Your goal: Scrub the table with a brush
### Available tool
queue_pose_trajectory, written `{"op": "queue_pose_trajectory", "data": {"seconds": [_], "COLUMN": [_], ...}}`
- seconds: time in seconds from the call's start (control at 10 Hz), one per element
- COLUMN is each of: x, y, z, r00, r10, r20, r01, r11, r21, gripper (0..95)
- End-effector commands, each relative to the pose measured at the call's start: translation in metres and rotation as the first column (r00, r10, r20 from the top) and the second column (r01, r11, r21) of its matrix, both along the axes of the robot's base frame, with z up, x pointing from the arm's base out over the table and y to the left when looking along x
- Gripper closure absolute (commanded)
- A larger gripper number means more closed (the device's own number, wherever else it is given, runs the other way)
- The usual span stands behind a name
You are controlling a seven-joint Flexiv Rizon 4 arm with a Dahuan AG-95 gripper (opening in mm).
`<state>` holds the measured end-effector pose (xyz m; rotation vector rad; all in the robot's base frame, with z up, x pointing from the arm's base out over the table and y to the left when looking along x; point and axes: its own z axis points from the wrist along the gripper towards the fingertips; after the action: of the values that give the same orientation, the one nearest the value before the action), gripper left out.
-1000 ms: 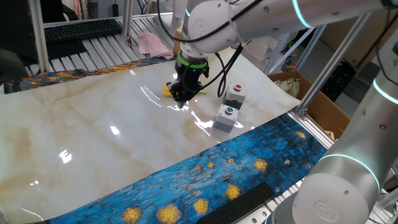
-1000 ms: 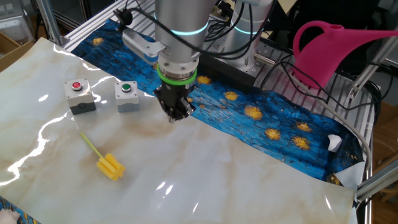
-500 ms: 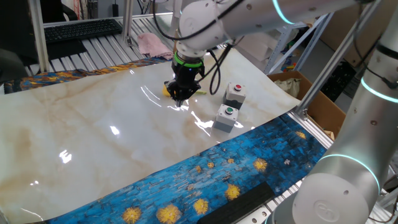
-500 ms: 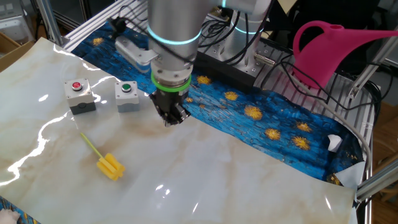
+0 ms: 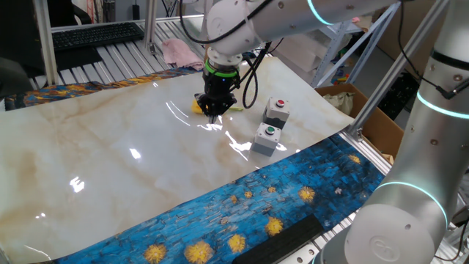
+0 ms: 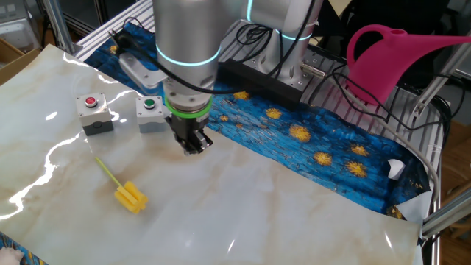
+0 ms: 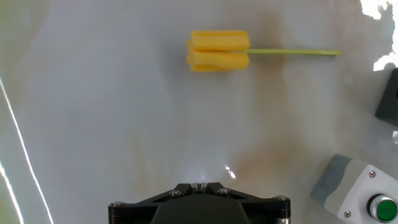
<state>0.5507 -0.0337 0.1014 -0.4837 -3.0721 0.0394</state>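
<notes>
Over the cream marble surface [image 6: 294, 199] your gripper [image 6: 190, 144] is pointing straight down, its jaws clenched tight together and grasping nothing. You are hovering it well above the bare top, close to the grey box with the green button [image 6: 150, 112] and a little in from the blue cloth with yellow swirls [image 6: 324, 140] that is running along the edge.

The brush [image 6: 129, 196] is lying flat on the surface, apart from your gripper and untouched. Its yellow head is sitting nearer the surface's edge in the other fixed view, and its thin yellow-green stick is pointing up towards the grey box with the red button [image 6: 93, 112]. In the hand view the brush [image 7: 219, 51] is lying crosswise ahead of the gripper, head to the left and stick reaching right, with an open stretch of marble between it and your jaws. The green-button box [image 7: 360, 190] is showing at the lower right corner of that view.

From the one fixed view your gripper [image 5: 215, 108] is standing in front of the brush and hiding most of it; only a bit of yellow is peeking out beside it. The two button boxes are sitting just to its right, the red one [image 5: 277, 111] behind the green one [image 5: 267, 139].

A pink watering can [image 6: 412, 51] is standing off the surface, beyond the cloth.
</notes>
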Motion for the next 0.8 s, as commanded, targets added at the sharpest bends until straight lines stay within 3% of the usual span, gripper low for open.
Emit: {"op": "queue_pose_trajectory", "data": {"seconds": [0.1,0.5,0.8], "x": [0.010,0.023,0.031], "y": [-0.006,-0.014,-0.019], "z": [0.000,0.001,-0.002], "r00": [1.000,0.998,0.991], "r10": [-0.025,-0.059,-0.130], "r20": [-0.013,-0.026,-0.028], "r01": [0.025,0.059,0.130], "r11": [1.000,0.998,0.991], "r21": [0.000,-0.002,-0.007], "gripper": [95.0,95.0,95.0]}}
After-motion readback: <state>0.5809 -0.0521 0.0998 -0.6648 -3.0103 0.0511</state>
